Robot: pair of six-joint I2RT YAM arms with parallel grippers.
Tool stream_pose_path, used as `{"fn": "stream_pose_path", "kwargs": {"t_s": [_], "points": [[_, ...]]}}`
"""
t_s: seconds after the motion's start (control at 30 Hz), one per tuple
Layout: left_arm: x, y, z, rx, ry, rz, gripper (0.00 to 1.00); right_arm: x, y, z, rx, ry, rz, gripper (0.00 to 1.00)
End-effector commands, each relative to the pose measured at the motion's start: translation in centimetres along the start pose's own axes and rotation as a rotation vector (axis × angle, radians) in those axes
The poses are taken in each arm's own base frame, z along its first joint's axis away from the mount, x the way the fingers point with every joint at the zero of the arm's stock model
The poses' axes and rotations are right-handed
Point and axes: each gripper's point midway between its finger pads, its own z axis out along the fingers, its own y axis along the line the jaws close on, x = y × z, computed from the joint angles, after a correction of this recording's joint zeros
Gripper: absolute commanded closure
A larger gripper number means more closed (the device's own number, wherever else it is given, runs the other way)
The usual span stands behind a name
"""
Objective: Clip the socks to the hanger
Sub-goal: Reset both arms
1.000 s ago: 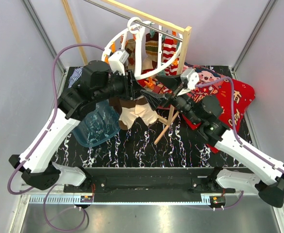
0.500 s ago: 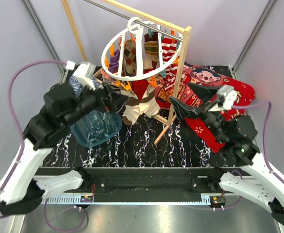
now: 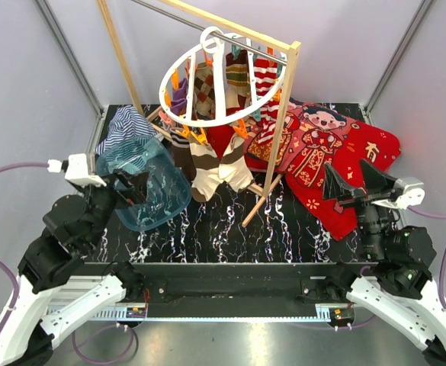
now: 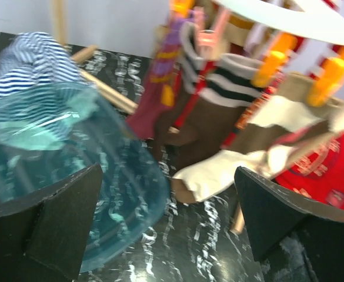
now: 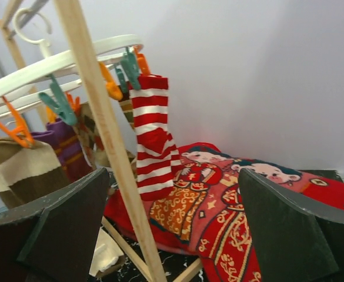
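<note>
Black marbled table [image 3: 207, 229], grey booth walls. Left gripper [image 4: 166, 235] has its fingers spread wide with nothing between them. Right gripper [image 5: 172, 235] is also wide and empty. Both sit high near the arm bases, well apart from the work.

Outward from the left gripper: clear blue tub [image 3: 150, 191] just ahead, striped cloth [image 3: 127, 126] beyond it, then the socks [image 3: 215, 164] ahead and up to its right. Outward from the right gripper: red blanket [image 3: 344, 152], then the wooden post [image 5: 101, 117] between the fingers and the hanger [image 3: 224, 80].

The hanger is hooked on the top rail, ring roughly level, clips dangling. The socks hang clipped under it, long axis vertical, and the lowest brown/cream pair reaches about table level. No loose sock seen, so the task looks close to done.

Any further reach goes forward and up. The left arm is nearer the low socks. The right has a clear line only to the red-white striped sock [image 5: 151, 141].
</note>
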Motion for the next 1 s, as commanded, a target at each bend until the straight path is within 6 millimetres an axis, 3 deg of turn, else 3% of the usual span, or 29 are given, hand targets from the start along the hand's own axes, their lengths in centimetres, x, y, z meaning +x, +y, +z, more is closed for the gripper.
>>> {"fn": "stream_pose_path", "kwargs": {"t_s": [0.0,0.13,0.33,0.97], "points": [[-1.9,3.0,-0.8,-0.123,-0.141,-0.039,0.01,0.7,-3.2,-1.2,0.139,0.008,-0.043,0.0],[-1.3,4.9,-1.6,-0.183,-0.181,-0.061,0.01,1.0,-3.7,-1.6,0.153,0.01,-0.068,0.0],[-0.7,5.9,-2.7,-0.179,-0.21,-0.086,0.01,1.5,-4.0,-1.6,0.167,0.022,-0.104,0.0],[-0.8,6.2,-2.6,-0.196,-0.212,-0.062,0.01,2.3,-4.2,-1.4,0.175,0.038,-0.159,0.0]]}}
